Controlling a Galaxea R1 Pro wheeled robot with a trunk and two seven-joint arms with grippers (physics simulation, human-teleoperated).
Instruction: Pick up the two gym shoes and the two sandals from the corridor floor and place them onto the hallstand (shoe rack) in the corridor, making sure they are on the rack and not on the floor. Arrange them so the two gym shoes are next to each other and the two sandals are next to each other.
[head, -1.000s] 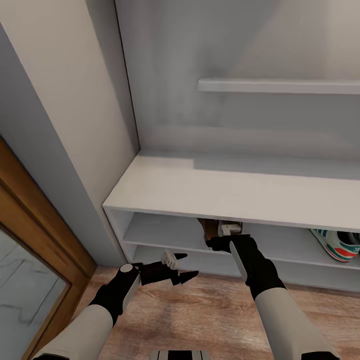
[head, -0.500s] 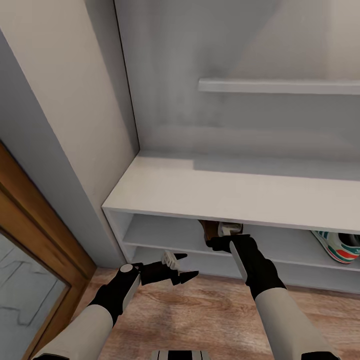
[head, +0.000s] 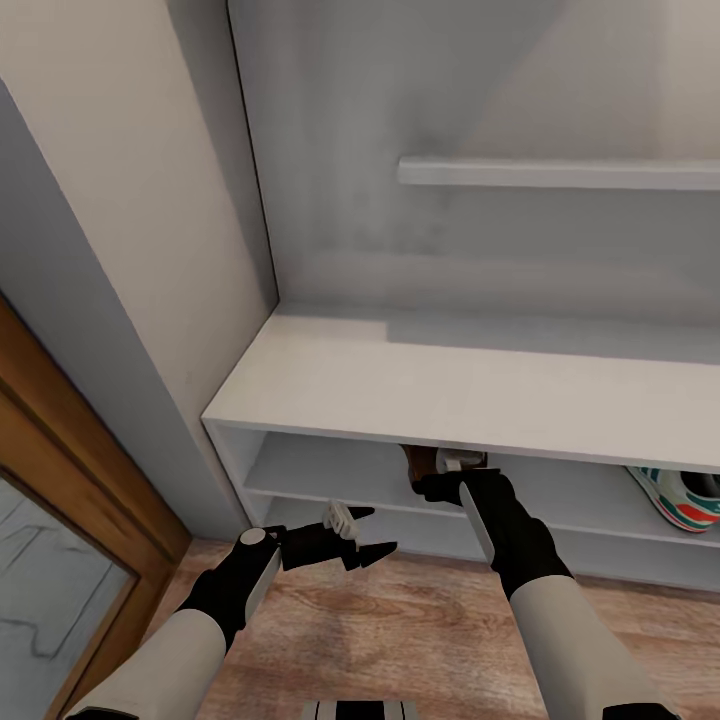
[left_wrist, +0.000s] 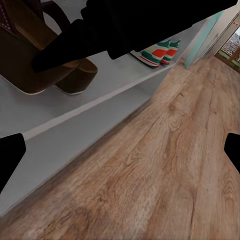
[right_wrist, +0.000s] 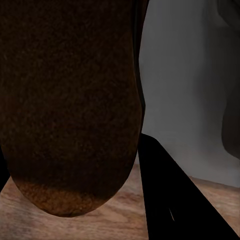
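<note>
A brown sandal (head: 420, 463) is held in the right gripper (head: 440, 480), closed on it at the mouth of the upper shelf opening of the hallstand (head: 400, 385), just under the bench top. Against the pictures from a second and half a second ago, almost nothing has changed: the arm and sandal are seen in the same pose, and only a slight shift of the whole picture is noted, which is put down to the camera. From the right wrist view, the sandal's sole (right_wrist: 70, 105) is seen close ahead of the fingers, with grey shelf beyond. The placement is therefore judged to be paused rather than finished. The left gripper (head: 362, 532) hangs open and empty over the corridor floor (head: 400, 620), below and beside the right one. A gym shoe (head: 675, 495) is seen lying on the same shelf, well off to the right gripper's outer side.
</note>
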